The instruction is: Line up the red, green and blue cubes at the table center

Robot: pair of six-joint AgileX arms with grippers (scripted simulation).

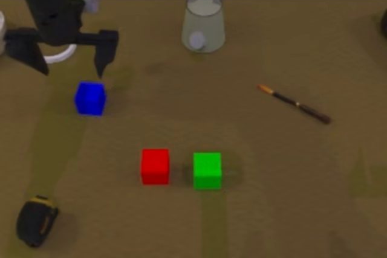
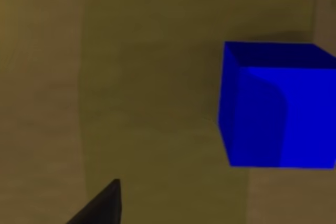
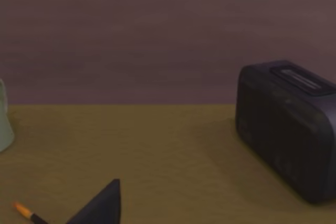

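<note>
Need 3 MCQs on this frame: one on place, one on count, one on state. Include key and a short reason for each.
1. Where is the blue cube?
A. Touching the green cube
B. Apart, toward the table's left, beside the left gripper
C. Inside the jar

2. How many cubes sit side by side near the table center?
A. Two
B. Three
C. None

3. State of the left gripper?
A. Shut on the blue cube
B. Open, holding nothing
C. Shut on the paintbrush

Key: 1 B, it lies alone by the gripper. 2 A, only the red cube and green cube are paired. 3 B, its fingers are spread and empty.
</note>
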